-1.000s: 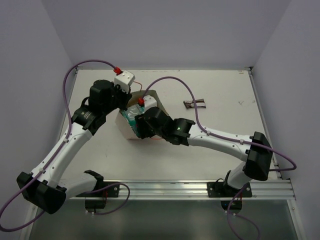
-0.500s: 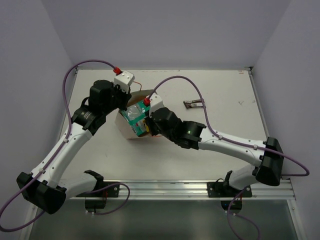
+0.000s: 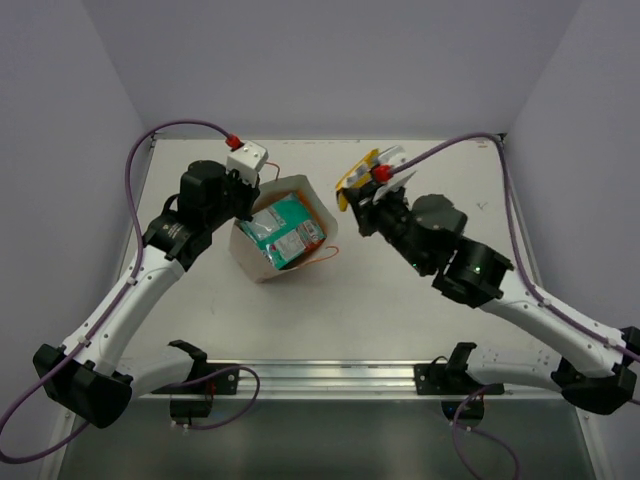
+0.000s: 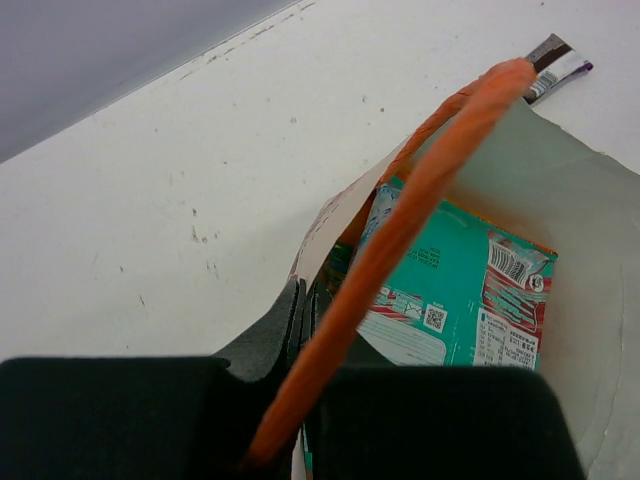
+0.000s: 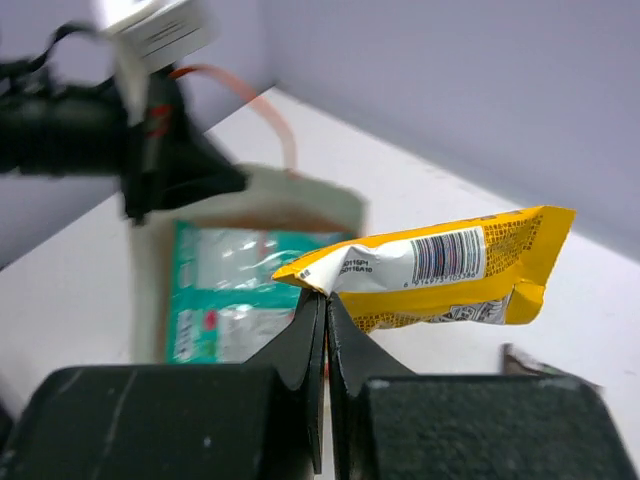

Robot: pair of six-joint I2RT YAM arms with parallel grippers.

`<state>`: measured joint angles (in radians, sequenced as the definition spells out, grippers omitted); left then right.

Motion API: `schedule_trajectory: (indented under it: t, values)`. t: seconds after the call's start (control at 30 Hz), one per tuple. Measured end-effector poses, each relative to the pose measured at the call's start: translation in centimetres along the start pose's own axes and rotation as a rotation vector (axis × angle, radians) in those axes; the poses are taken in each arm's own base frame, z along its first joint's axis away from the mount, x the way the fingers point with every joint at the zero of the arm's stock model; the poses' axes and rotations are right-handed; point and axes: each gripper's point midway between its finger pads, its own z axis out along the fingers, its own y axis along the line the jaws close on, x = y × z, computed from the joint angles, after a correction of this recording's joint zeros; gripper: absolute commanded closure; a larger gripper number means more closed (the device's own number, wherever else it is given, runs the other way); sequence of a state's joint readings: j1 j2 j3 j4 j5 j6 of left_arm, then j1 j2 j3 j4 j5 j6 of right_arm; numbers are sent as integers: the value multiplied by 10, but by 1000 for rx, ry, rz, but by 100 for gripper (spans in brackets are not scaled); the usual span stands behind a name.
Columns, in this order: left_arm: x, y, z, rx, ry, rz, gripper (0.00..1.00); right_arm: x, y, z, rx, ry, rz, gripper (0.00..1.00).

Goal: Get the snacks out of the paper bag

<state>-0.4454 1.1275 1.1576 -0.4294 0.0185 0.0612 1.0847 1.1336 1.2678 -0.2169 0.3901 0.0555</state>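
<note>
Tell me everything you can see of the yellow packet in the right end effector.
The yellow packet is a glossy, foil-like pouch with a white panel carrying a barcode and fine print. It hangs roughly level in the air, right of the paper bag. Only the right end effector touches it, shut on its crimped end.

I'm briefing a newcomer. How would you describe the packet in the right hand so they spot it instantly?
Find the white paper bag mid-table; the right hand hangs just right of it. Pinched there by one corner is the yellow packet with a barcode, unlike the teal packets inside the bag.
</note>
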Motion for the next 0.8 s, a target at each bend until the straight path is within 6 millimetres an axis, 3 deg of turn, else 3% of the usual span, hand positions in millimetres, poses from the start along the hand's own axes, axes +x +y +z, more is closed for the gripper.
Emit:
schedule_trajectory:
  t: [0.1, 0.17, 0.27, 0.37, 0.47, 0.57, 0.63, 0.67, 0.7, 0.73, 0.77, 0.8]
  values:
    - [0, 1, 0, -3, 2, 1, 100, -29, -65, -19, 160, -90, 23, 100]
    - [1, 1, 0, -4, 3, 0, 100, -30, -118, -32, 307, -117, 42, 100]
    - [1, 3, 0, -15, 3, 1, 100, 2, -182, -42, 491, -77, 78, 100]
    - [2, 5, 0, -26, 7, 2, 100, 65, -221, -29, 580, 66, 125, 100]
    - [2, 6, -1, -32, 11, 6, 100, 143, -236, -3, 593, 268, 191, 100]
    - [2, 6, -1, -32, 11, 13, 100, 226, -230, 13, 565, 492, 274, 100]
    - [3, 6, -1, -29, 12, 23, 100, 266, -223, 15, 557, 610, 324, 84]
    - [3, 5, -1, -24, 12, 29, 100, 281, -220, 16, 552, 651, 341, 71]
    - [3, 5, -1, -19, 12, 36, 100, 293, -218, 16, 551, 688, 356, 65]
    - [3, 4, -1, -15, 13, 40, 100, 303, -215, 15, 549, 718, 366, 58]
    - [3, 4, -1, -10, 14, 50, 100, 308, -212, 14, 539, 737, 376, 41]
    - [3, 3, -1, -6, 15, 57, 100, 309, -210, 13, 533, 745, 379, 34]
